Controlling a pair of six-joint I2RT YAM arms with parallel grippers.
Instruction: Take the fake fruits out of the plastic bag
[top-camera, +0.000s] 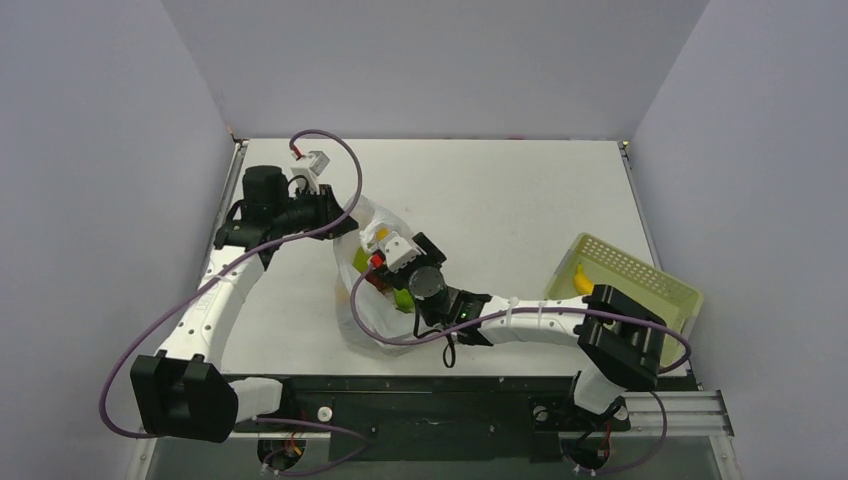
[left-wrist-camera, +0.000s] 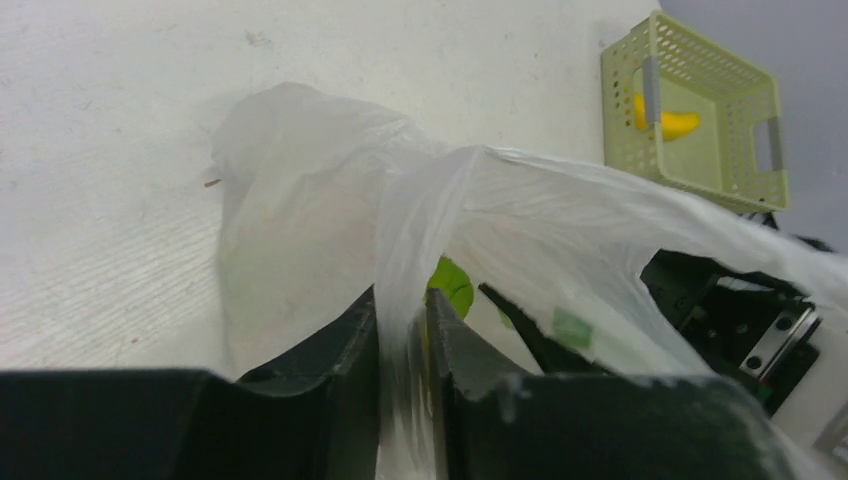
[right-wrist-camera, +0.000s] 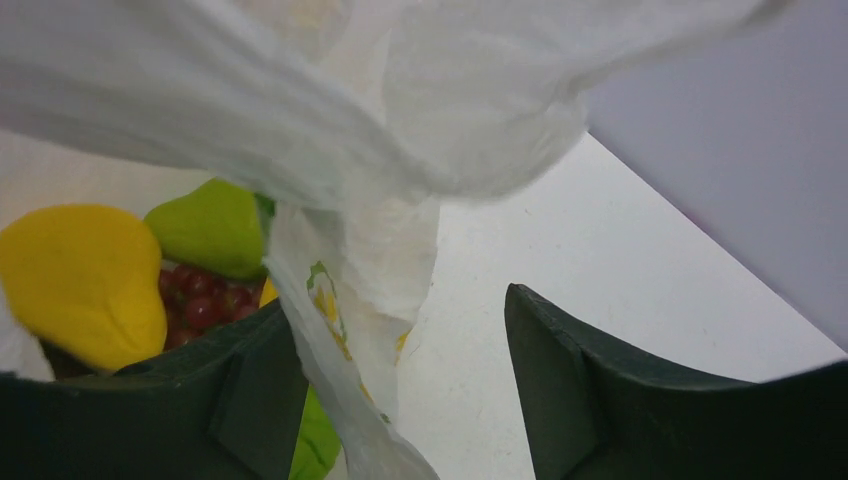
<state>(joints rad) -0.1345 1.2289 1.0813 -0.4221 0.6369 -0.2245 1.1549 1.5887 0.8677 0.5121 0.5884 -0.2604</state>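
The plastic bag (top-camera: 368, 318) lies mid-table, and its thin film fills the left wrist view (left-wrist-camera: 300, 200). My left gripper (left-wrist-camera: 405, 320) is shut on a twisted strip of the bag; in the top view (top-camera: 348, 224) it is at the bag's far left edge. My right gripper (right-wrist-camera: 400, 305) is open at the bag's mouth, with a fold of logo-printed film (right-wrist-camera: 350, 280) hanging beside its left finger. Inside the bag are a yellow lumpy piece (right-wrist-camera: 80, 275), a green pear (right-wrist-camera: 210, 228), a red grape bunch (right-wrist-camera: 205, 300) and a green lime (right-wrist-camera: 315, 445). A yellow banana (top-camera: 582, 278) lies in the basket.
The pale yellow-green perforated basket (top-camera: 655, 290) stands at the right table edge, and it also shows in the left wrist view (left-wrist-camera: 745, 160). The right arm reaches across the near half of the table. Grey walls enclose the table on three sides.
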